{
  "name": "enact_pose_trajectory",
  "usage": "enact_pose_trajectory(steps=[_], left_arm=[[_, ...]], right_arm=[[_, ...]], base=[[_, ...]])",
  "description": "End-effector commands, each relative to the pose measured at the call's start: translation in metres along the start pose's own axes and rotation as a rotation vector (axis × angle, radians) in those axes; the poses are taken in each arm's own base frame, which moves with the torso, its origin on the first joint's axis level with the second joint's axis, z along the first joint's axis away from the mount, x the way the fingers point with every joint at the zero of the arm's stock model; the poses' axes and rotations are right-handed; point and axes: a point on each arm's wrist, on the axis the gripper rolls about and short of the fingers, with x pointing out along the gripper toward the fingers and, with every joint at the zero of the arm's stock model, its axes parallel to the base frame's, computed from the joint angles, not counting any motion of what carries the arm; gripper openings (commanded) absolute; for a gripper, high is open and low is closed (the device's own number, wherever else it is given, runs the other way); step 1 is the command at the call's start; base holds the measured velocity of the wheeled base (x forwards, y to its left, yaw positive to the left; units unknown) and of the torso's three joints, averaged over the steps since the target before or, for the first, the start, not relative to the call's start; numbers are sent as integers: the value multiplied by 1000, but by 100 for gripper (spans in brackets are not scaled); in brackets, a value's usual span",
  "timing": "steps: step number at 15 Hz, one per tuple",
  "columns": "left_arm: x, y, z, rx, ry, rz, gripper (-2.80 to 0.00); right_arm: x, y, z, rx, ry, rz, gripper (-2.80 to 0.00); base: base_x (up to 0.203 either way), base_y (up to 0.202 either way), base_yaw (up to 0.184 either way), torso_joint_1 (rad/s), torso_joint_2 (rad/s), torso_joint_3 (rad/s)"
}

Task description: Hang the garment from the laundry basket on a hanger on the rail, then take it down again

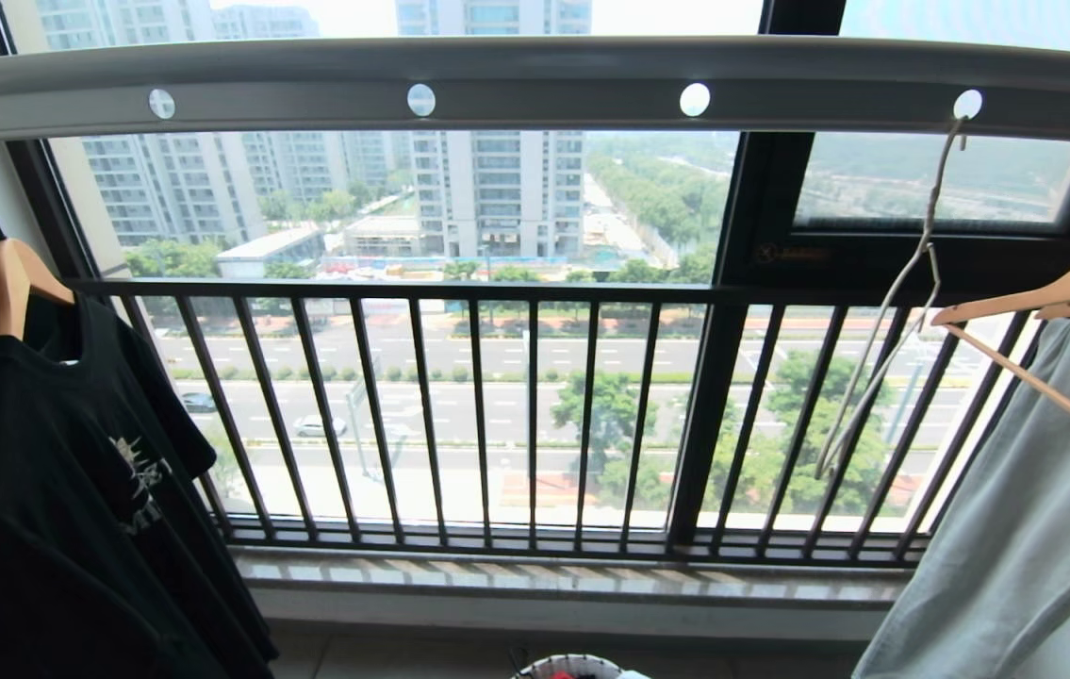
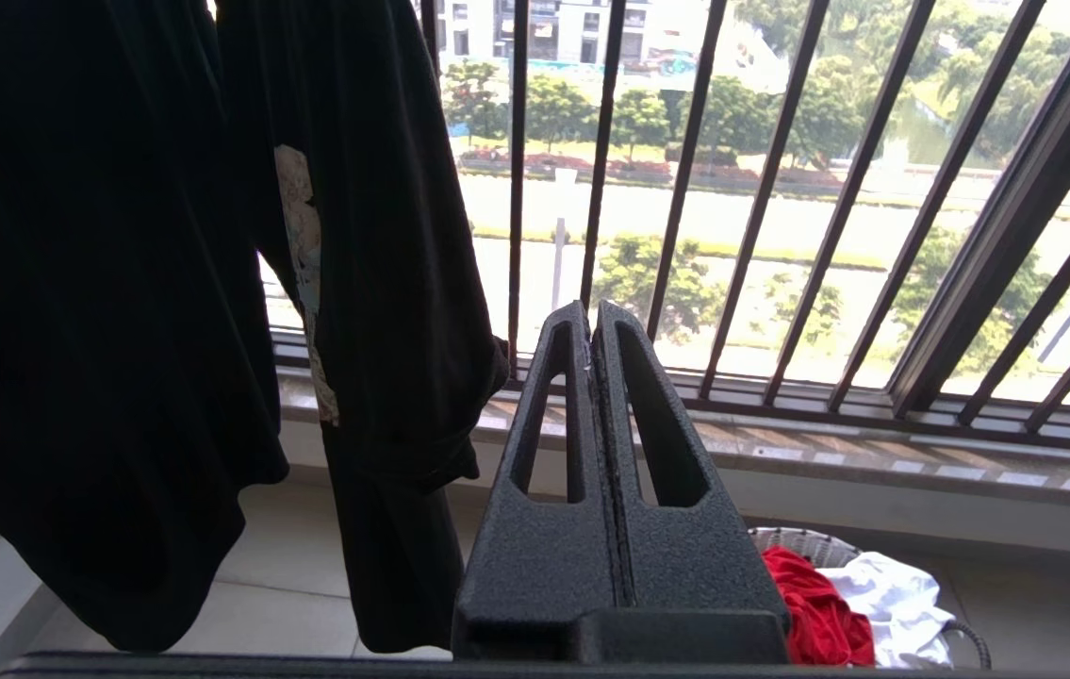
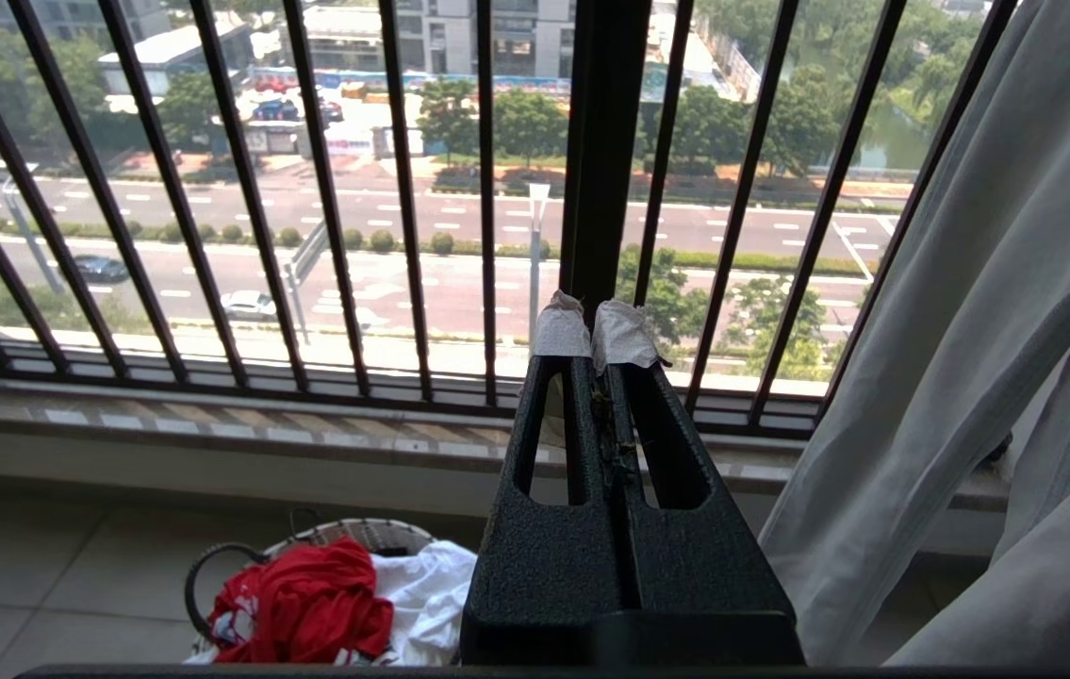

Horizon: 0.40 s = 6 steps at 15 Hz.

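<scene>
Hanger [image 1: 883,311] hangs from rail [image 1: 535,80], long axis near vertical, seemingly edge-on; both grippers' fingers clenched, empty.

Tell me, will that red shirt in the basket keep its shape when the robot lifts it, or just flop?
Probably flop: the red shirt lies crumpled in soft folds in the basket, so it likely drapes and stretches out. It looks thin, so probably light. It lies against a white garment, which might drag along.

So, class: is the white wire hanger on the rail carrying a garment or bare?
Bare. The wire hanger hangs from a hole in the rail with nothing on it; the red T-shirt lies crumpled in the basket.
</scene>
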Motion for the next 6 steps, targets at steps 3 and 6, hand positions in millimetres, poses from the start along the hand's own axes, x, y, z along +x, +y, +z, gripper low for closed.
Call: enact_pose_trajectory(steps=[3, 6], left_arm=[[0, 0, 0, 0, 1, 1, -280], [0, 0, 0, 0, 1, 1, -280]], right_arm=[[0, 0, 0, 0, 1, -1, -280], [0, 0, 0, 1, 1, 0, -280]], base=[[0, 0, 0, 0, 0, 0], [0, 0, 0, 0, 0, 0]])
